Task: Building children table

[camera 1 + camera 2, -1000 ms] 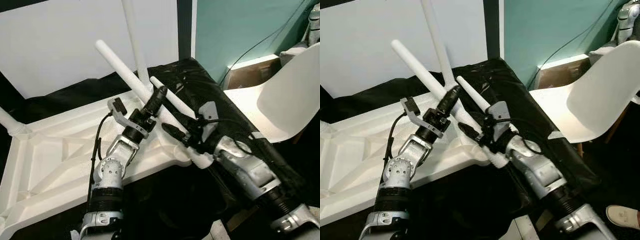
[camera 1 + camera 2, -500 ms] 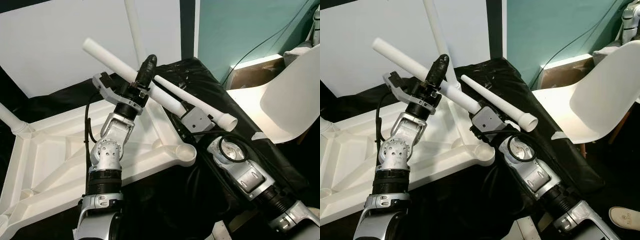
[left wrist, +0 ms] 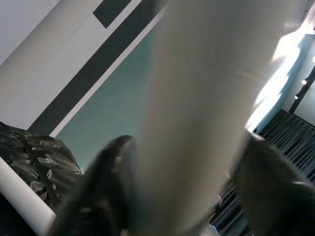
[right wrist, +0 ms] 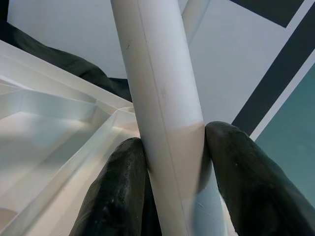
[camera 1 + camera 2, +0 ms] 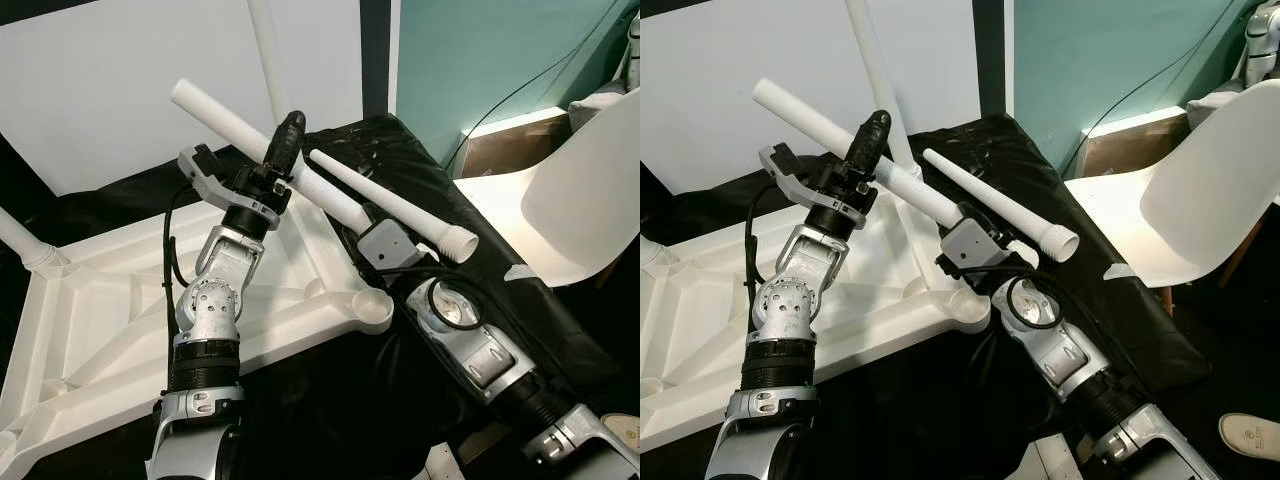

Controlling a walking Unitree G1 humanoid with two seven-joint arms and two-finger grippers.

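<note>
The white table top [image 5: 120,310] lies upside down, with one leg [image 5: 268,60] standing upright at its far corner and another [image 5: 20,245] at the left. My left gripper [image 5: 285,140] is shut on a long white leg [image 5: 215,115], held slanted above the table top. My right gripper [image 4: 172,142] is shut on the same leg, near its lower end. A second white leg lies on the black cover beyond the right gripper, its wide end [image 5: 462,245] pointing right. The near corner socket [image 5: 372,305] is open, with no leg in it.
A black cover [image 5: 400,165] drapes the surface behind and to the right. A white chair [image 5: 580,190] stands at the right, with a cardboard box [image 5: 505,140] against the teal wall. A shoe [image 5: 1250,432] lies on the floor at the lower right.
The right gripper has lifted its leg away from the near corner. The left gripper has raised the same leg higher and to the left.
</note>
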